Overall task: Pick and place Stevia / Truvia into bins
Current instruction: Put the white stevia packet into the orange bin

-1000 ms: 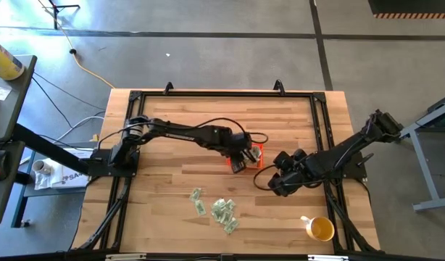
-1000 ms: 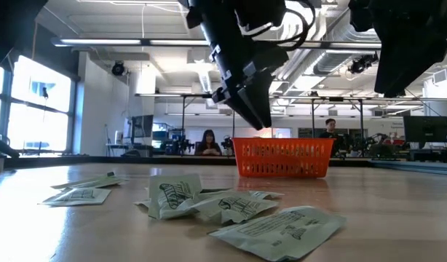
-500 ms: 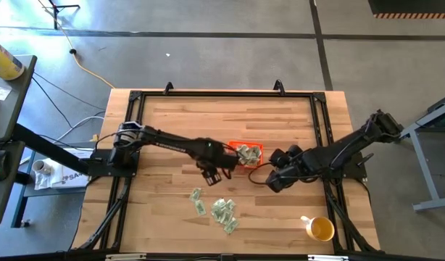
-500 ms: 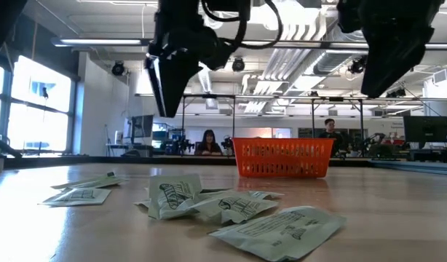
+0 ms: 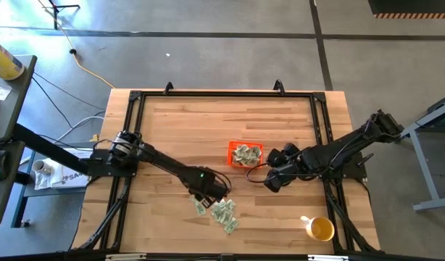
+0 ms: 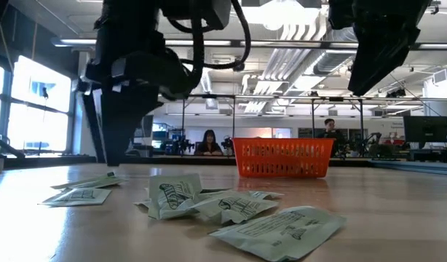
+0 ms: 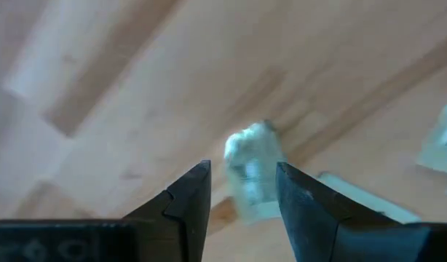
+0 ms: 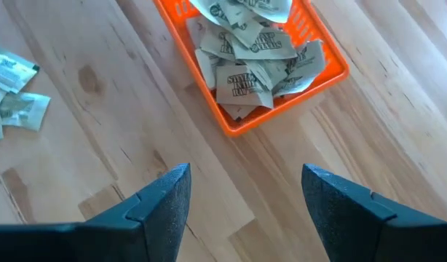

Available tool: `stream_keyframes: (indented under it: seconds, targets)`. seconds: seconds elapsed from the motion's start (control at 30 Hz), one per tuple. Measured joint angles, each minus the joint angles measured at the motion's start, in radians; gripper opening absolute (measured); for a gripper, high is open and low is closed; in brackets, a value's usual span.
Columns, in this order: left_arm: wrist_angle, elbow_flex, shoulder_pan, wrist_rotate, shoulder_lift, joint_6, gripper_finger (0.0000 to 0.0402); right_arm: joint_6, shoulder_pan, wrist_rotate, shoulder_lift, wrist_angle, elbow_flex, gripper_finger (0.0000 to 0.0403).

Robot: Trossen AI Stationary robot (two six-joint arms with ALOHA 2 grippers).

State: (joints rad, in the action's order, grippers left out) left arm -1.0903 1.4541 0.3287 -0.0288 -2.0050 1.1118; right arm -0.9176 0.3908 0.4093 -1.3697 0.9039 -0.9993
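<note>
Several packets (image 5: 222,212) lie loose on the surface (image 5: 172,123) near its front edge, and the left gripper (image 5: 208,192) hangs over the nearest of them. Only its wrist view shows the fingers parted, with one blurred packet (image 7: 251,169) seemingly on the wood between them, unheld. The high and right wrist views show the orange bin (image 8: 324,74) heaped with packets; the right gripper (image 5: 272,181) waits beside it, fingers spread.
</note>
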Motion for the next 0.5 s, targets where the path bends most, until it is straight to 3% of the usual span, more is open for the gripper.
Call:
stream_keyframes:
  seconds: [0.17, 0.5]
  targets:
    - [0.057, -0.045, 0.02, 0.007, 0.0, 0.07, 0.0196, 0.019, 0.0, -0.008, 0.0, 0.0, 0.0, 0.0252]
    - [0.173, -0.141, 0.017, 0.034, 0.01, 0.062, 0.019, 0.029, 0.0, -0.034, 0.0, 0.001, 0.0, 0.0252]
